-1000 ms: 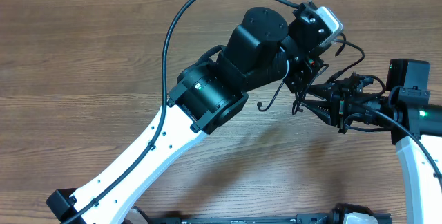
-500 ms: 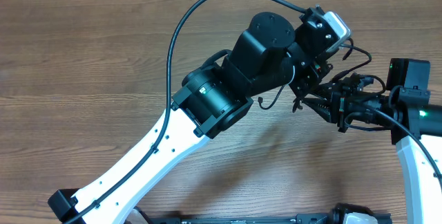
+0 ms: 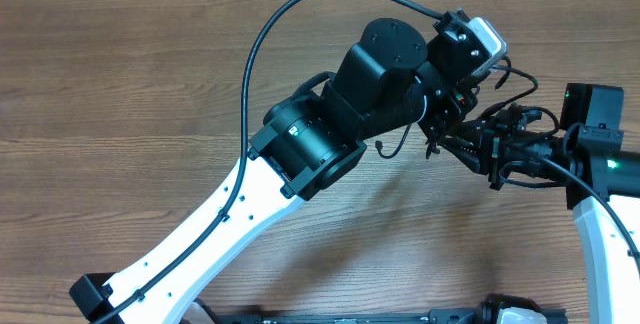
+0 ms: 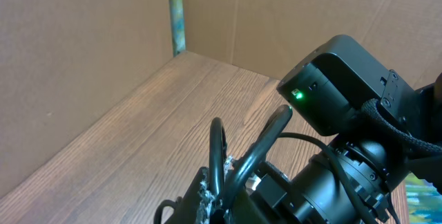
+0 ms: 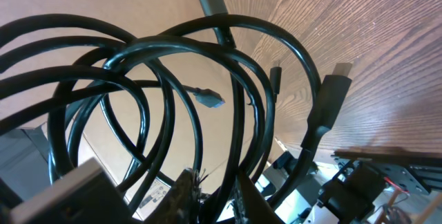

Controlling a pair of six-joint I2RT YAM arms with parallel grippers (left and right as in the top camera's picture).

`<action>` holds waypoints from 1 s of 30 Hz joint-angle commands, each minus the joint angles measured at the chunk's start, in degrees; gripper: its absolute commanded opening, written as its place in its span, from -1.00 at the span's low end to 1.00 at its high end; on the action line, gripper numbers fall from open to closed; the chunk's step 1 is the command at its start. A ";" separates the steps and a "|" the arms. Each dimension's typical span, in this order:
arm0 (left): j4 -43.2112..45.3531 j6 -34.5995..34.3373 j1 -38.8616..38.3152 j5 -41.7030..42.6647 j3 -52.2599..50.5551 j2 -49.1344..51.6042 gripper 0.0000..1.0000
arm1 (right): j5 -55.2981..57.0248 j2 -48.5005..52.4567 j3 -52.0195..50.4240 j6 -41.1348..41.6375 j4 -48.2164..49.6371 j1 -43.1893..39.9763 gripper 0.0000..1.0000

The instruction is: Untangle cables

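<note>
A bundle of thin black cables (image 5: 173, 42) hangs in loops between my two grippers, above the table. In the right wrist view the coils fill the frame, with a flat plug (image 5: 330, 96) dangling at the right. My right gripper (image 5: 215, 200) has its jaws pressed onto one strand at the bottom. My left gripper (image 4: 219, 203) is shut on two strands (image 4: 218, 151) that rise out of its jaws. Overhead, the left gripper (image 3: 440, 124) and right gripper (image 3: 437, 144) nearly meet, and a loose cable end (image 3: 386, 153) curls out to their left.
The left arm (image 3: 300, 144) crosses the wooden table (image 3: 120, 114) from the bottom left, with a thick arm cable (image 3: 262, 49) arching over it. The right arm (image 3: 590, 134) enters from the right edge. Cardboard walls (image 4: 83, 51) border the table.
The right gripper's jaws have narrowed onto the cable strand. The left arm shifted slightly right with the bundle, then held still.
</note>
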 commanded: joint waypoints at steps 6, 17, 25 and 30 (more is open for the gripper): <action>0.22 -1.18 -0.37 2.23 0.76 -0.11 -0.91 | -0.04 0.13 1.07 0.61 1.05 0.28 -0.87; 0.22 -1.16 -0.37 2.21 0.76 -0.11 -0.92 | 0.37 0.13 1.07 0.61 1.20 0.28 -0.93; 0.72 0.15 -0.37 2.16 0.76 -0.11 -0.92 | -0.02 0.13 1.07 0.61 1.14 0.28 -0.35; 3.43 1.18 -0.35 2.03 0.76 0.28 -0.91 | -0.76 0.13 1.07 1.36 1.16 0.28 -0.12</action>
